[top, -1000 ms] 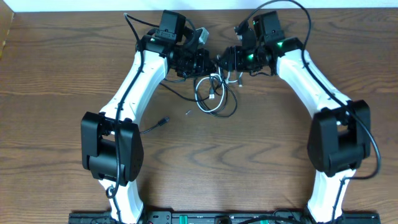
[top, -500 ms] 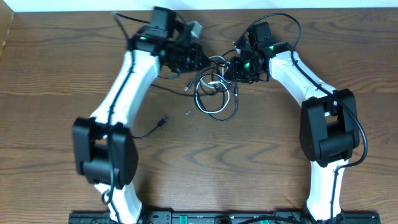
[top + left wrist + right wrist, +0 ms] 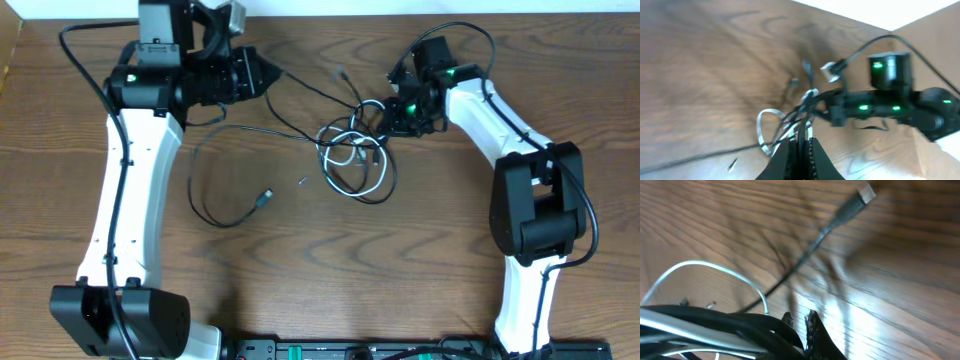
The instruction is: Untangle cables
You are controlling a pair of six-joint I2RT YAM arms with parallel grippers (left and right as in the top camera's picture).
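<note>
From overhead, the cables (image 3: 352, 160) are seen as a knot of black and white loops on the tabletop (image 3: 400, 270), between the arms and toward the far edge. The left fingers (image 3: 262, 72) are closed on a black cable (image 3: 285, 98) that runs almost straight to the knot, presumably so that one strand is drawn clear. The right fingers (image 3: 392, 110) are clamped on the knot's other side, apparently to anchor it. A slack length ending in a plug (image 3: 265, 197) lies curled to the left. In the left wrist view, the closed fingers (image 3: 797, 150) are seen pinching that black strand. In the right wrist view, the fingers (image 3: 800, 325) are shut on a bundle of cables (image 3: 715, 317), and a second plug (image 3: 863, 194) is seen beyond, blurred.
</note>
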